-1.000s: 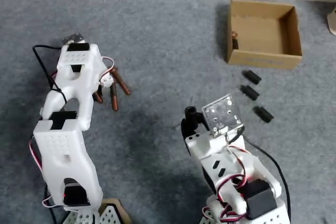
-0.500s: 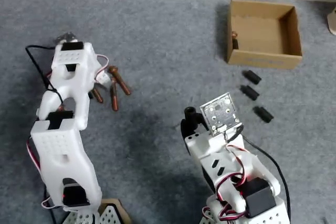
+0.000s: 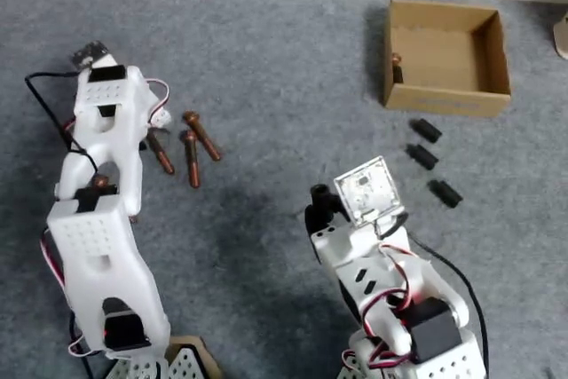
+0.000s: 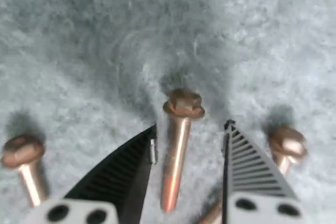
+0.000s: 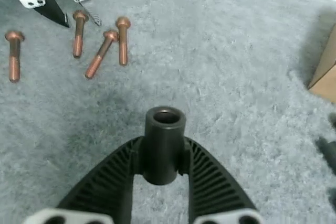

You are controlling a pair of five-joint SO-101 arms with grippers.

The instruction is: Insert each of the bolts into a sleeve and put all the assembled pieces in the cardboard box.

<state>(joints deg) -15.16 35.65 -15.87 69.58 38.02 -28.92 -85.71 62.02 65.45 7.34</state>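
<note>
Lying between the parted jaws of the left tool [image 4: 191, 127], one bolt [image 4: 176, 156]

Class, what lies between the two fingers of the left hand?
One copper bolt lies on the grey carpet between the open fingers of the left hand, as the left wrist view shows.

Bolts [image 3: 190, 157] crowd the left gripper [image 4: 191, 127], perhaps touching; carpet [image 3: 293, 104] toward the cardboard box [image 3: 444, 95] lies open.

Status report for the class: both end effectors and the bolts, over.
Left end effector open, straddling a bolt. Right end effector shut on a sleeve. Second bolt close alongside.
</note>
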